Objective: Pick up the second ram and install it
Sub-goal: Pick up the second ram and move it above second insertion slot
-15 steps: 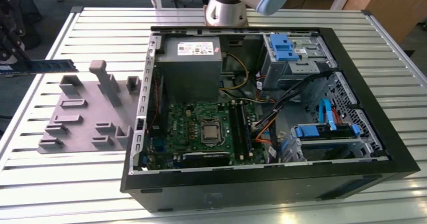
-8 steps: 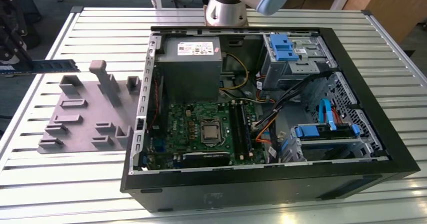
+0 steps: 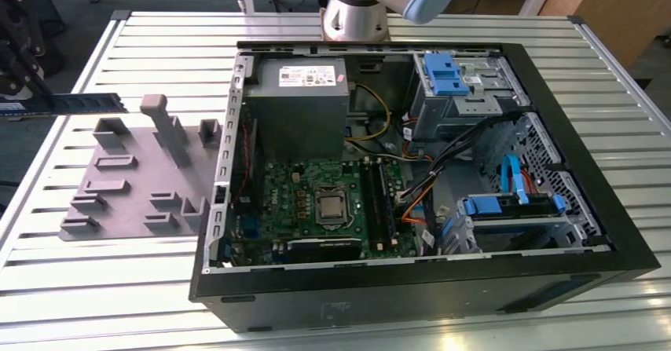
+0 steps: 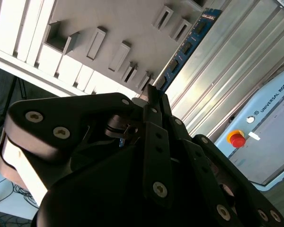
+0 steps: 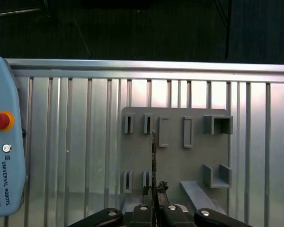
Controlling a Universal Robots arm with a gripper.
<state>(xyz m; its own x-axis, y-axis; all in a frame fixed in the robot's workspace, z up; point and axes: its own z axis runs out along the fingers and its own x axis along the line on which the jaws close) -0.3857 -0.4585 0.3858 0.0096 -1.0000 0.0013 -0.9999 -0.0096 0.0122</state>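
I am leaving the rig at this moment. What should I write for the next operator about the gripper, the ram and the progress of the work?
Gripper: jaws shut on the middle part of the second ram.
Ram: held level in the air at the exterior view's left, by the grey tray, out of its blocks.
Done: the ram is picked up.
Left: it is not yet in the open computer case. The black memory slots lie beside the processor. I cannot tell whether a slot is already filled.
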